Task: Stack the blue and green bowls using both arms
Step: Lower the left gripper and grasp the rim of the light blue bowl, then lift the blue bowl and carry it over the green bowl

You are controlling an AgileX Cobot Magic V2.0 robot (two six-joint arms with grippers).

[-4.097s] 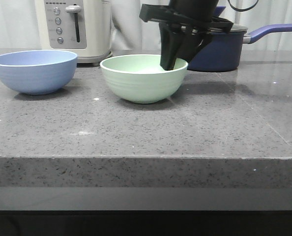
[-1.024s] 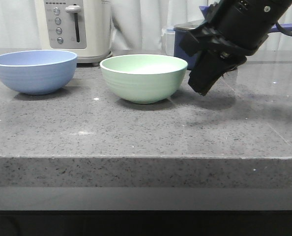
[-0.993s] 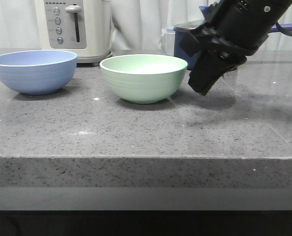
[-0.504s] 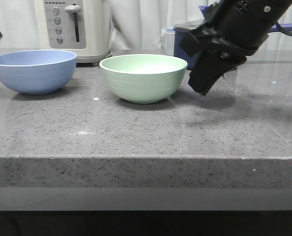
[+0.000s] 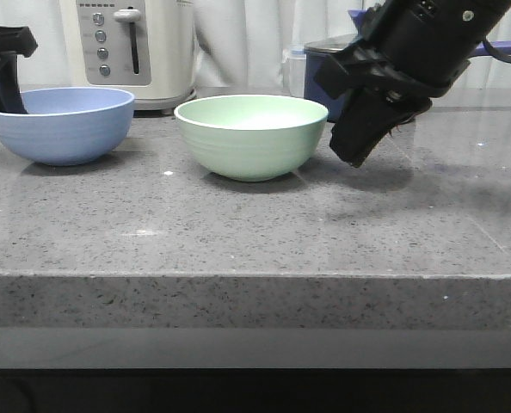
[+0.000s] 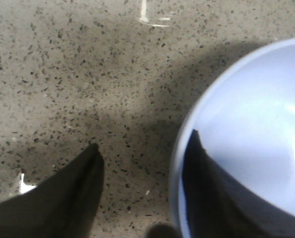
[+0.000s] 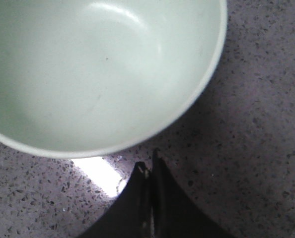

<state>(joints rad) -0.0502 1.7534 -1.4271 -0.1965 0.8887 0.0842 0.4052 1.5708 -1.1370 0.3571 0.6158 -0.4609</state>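
Observation:
The blue bowl (image 5: 62, 123) stands on the counter at the left. The green bowl (image 5: 251, 135) stands upright near the middle. My left gripper (image 5: 4, 90) is at the blue bowl's left rim. In the left wrist view the left gripper (image 6: 145, 151) is open and straddles the rim of the blue bowl (image 6: 252, 129), one finger (image 6: 207, 193) inside and one finger (image 6: 63, 193) outside. My right gripper (image 5: 356, 155) hangs just right of the green bowl, empty. In the right wrist view the right gripper (image 7: 150, 166) is shut, beside the green bowl (image 7: 98, 69).
A white appliance (image 5: 131, 47) stands behind the bowls. A dark navy saucepan (image 5: 324, 64) is at the back right, partly hidden by my right arm. The grey speckled counter (image 5: 238, 232) ends at a front edge close to the camera.
My left gripper has come into view from the far left and now sits at the blue bowl's left rim. The right gripper and both bowls have not moved over the last second.

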